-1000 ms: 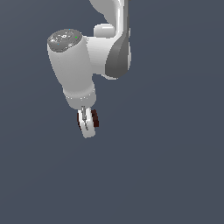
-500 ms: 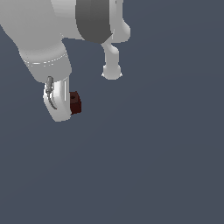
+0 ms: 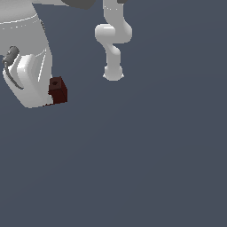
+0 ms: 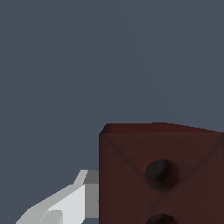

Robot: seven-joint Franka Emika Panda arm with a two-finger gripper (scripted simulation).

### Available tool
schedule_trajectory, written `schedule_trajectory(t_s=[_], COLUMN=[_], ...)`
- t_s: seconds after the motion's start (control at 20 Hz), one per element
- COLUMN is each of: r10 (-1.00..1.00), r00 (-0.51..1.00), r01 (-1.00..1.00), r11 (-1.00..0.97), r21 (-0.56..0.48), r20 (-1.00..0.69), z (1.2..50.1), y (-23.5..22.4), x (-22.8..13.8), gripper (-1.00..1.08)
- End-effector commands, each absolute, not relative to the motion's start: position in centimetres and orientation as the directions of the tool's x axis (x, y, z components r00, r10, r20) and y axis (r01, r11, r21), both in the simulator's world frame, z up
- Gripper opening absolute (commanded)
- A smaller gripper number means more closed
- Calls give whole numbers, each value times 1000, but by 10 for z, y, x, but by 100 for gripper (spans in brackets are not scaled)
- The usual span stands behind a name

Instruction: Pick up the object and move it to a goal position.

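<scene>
The object [image 3: 57,91] is a small dark red-brown block with a round dark hole on its face. It sits at the tip of my white gripper [image 3: 49,95], which is shut on it at the exterior view's upper left, up off the floor. In the wrist view the object [image 4: 159,175] fills the corner of the picture, showing two dark holes. One white finger [image 4: 72,202] presses against its side. The other finger is out of view.
The arm's white links rise from its base [image 3: 113,73] on the flat dark grey-blue floor [image 3: 146,168]. The bulky white hand [image 3: 26,66] fills the exterior view's upper left corner.
The gripper has carried the block toward the exterior view's left and closer to that camera, so both look larger. The block stays held throughout.
</scene>
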State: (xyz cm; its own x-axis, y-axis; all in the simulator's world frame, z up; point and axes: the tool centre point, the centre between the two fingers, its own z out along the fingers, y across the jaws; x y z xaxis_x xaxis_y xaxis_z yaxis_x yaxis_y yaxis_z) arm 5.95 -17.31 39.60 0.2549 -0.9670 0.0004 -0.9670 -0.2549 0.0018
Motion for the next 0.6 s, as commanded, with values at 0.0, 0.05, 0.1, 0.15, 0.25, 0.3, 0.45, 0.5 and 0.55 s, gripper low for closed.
schedule_trajectory(t_s=[0.0, 0.05, 0.1, 0.15, 0.25, 0.3, 0.45, 0.5, 0.55], r10=[-967, -967, -967, -967, -967, -967, -967, -967, -967], r00=[256, 256, 256, 256, 256, 256, 256, 256, 256], r01=[-967, -967, -967, -967, -967, -967, -967, -967, -967], r11=[-256, -256, -256, -256, -256, -256, -256, -256, -256], r21=[1, 1, 1, 1, 1, 1, 0, 0, 0], r20=[1, 0, 0, 0, 0, 0, 0, 0, 0], z=[406, 409, 411, 413, 417, 418, 421, 421, 421], y=[-177, -179, -180, -181, -183, -183, -185, -185, -185], x=[61, 61, 62, 62, 63, 63, 63, 64, 64], gripper=[-100, -100, -100, -100, -100, -100, -100, -100, -100])
